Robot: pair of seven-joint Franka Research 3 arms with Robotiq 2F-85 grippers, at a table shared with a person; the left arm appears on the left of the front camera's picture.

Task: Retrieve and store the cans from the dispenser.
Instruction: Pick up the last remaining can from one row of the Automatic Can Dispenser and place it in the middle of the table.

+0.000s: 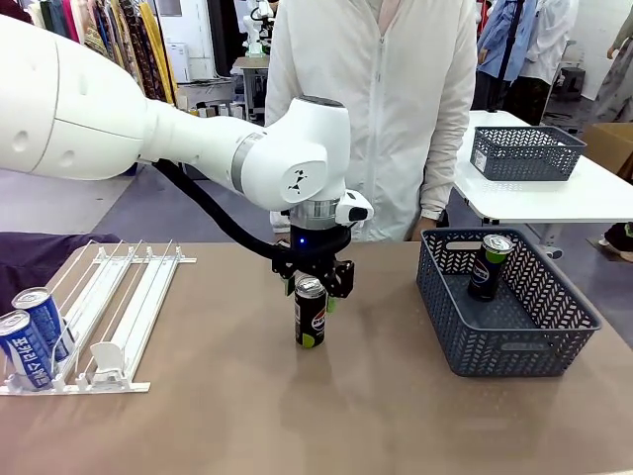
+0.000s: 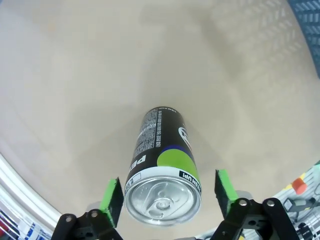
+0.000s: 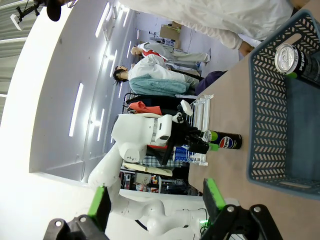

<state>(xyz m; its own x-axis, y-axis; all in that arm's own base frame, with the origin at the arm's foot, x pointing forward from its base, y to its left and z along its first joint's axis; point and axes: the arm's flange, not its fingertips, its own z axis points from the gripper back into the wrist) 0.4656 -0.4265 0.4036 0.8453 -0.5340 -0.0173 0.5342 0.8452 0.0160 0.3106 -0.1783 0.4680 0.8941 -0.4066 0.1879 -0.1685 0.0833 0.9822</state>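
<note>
Tabletop point(image 1: 218, 416) centre carries the black can point(image 1: 311, 322), upright between dispenser point(image 1: 129, 297) and basket point(image 1: 514, 348), left gripper point(image 1: 315, 289) spread wide astride its top; withdraw straight upward so neither pad point(image 2: 112, 199) tips it.

On the slim black aluminium can with the green patch point(image 2: 162, 150) I read "UP!" on the band just under the silver rim. Large white letters "PE" run along its side (the rest curves out of my view). The fine print next to them is too small to read. The black can point(image 1: 489, 265) in the dark grey lattice basket point(image 1: 495, 346) carries a round red, white and blue logo. I can't make out the white lettering on the blue cans point(image 1: 45, 319) in the white rail rack point(image 1: 129, 297).
</note>
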